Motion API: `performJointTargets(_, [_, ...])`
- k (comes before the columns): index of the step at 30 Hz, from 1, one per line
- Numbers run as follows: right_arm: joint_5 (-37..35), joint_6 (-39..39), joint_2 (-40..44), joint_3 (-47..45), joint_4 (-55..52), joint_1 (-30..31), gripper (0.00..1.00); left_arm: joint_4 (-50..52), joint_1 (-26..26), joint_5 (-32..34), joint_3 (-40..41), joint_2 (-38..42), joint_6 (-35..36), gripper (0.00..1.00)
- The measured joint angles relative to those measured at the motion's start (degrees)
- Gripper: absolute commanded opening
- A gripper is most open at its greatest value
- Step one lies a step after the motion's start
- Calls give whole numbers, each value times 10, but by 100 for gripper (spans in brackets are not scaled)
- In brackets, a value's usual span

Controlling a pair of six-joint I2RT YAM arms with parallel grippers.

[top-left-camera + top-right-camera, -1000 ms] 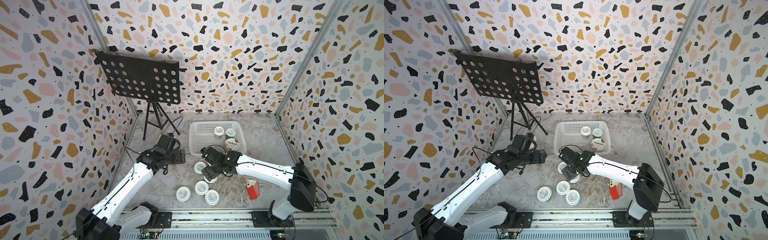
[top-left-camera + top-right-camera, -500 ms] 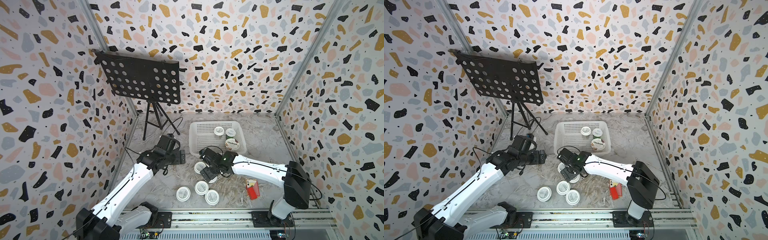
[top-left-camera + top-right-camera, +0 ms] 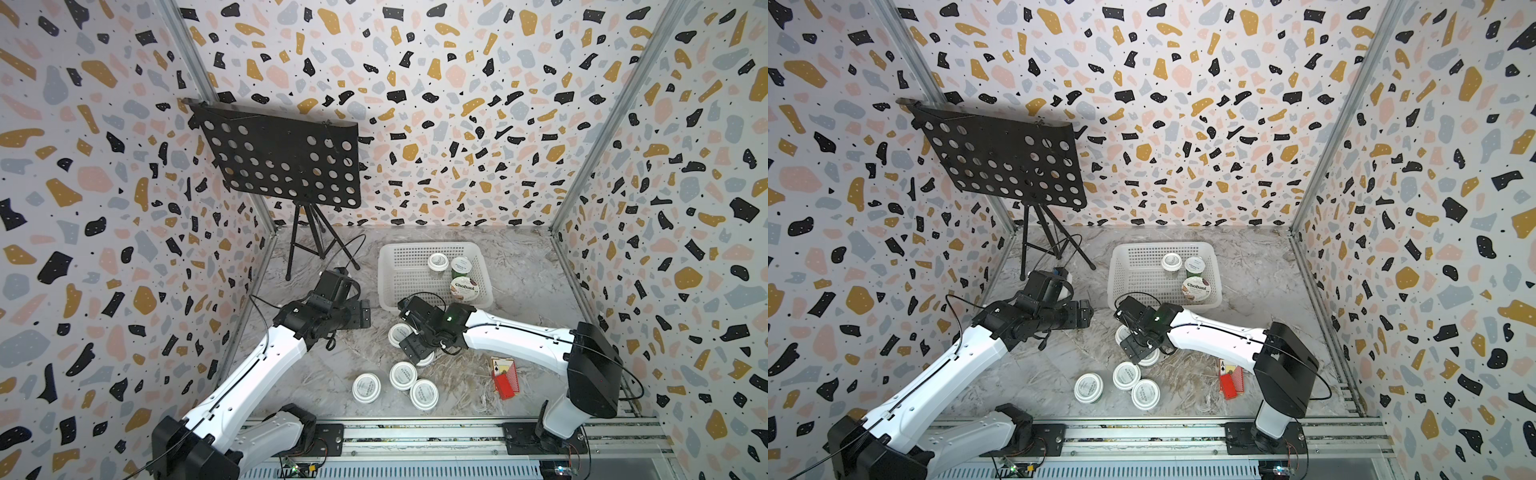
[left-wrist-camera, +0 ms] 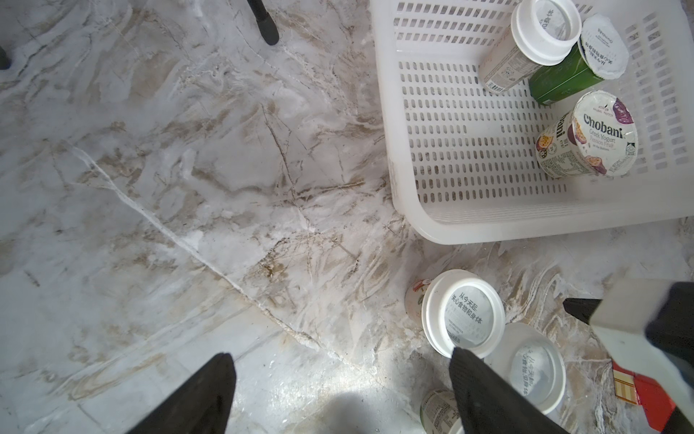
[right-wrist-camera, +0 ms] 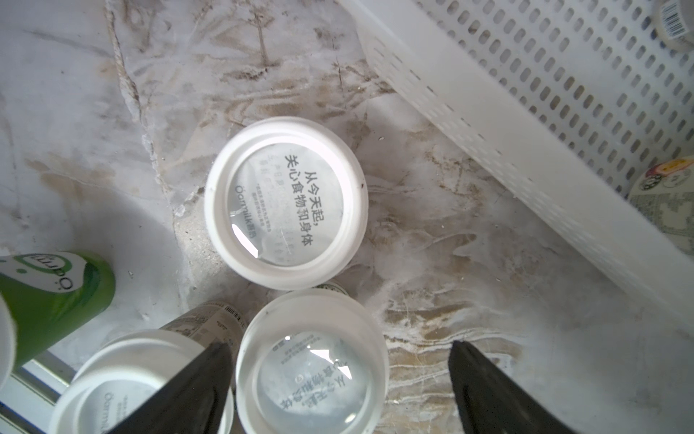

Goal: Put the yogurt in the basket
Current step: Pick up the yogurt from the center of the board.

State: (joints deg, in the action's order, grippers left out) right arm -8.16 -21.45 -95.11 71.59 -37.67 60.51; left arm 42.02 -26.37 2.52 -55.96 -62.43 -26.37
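Note:
The white basket (image 3: 390, 286) stands at the back and holds three yogurt cups: a white-lidded one (image 3: 438, 262), a green-sided one (image 3: 461, 266) and the Chobani (image 3: 464, 288). Several white-lidded yogurt cups stand on the marble in front of it. My right gripper (image 5: 338, 353) is open and hangs over one of them (image 5: 311, 364), which sits between the jaws near one finger; a second cup (image 5: 285, 203) stands just beyond. In both top views this gripper (image 3: 415, 349) covers most of that cup. My left gripper (image 3: 365, 314) hovers open and empty to the left of the basket.
A red playing-card box (image 3: 505, 376) lies to the right of the cups. A black music stand (image 3: 286, 162) on a tripod (image 3: 307, 245) fills the back left. Patterned walls close in three sides. The basket's near wall (image 5: 488, 112) is close to my right gripper.
My right gripper has shifted a little to the left over the pair of cups in front of the basket, still open. The left arm has not moved.

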Motion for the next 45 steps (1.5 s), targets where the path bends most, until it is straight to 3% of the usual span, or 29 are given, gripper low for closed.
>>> performJointTargets(45, [-47,0,30,-43,-17,2,93,0,0,10,6,6,0,94])
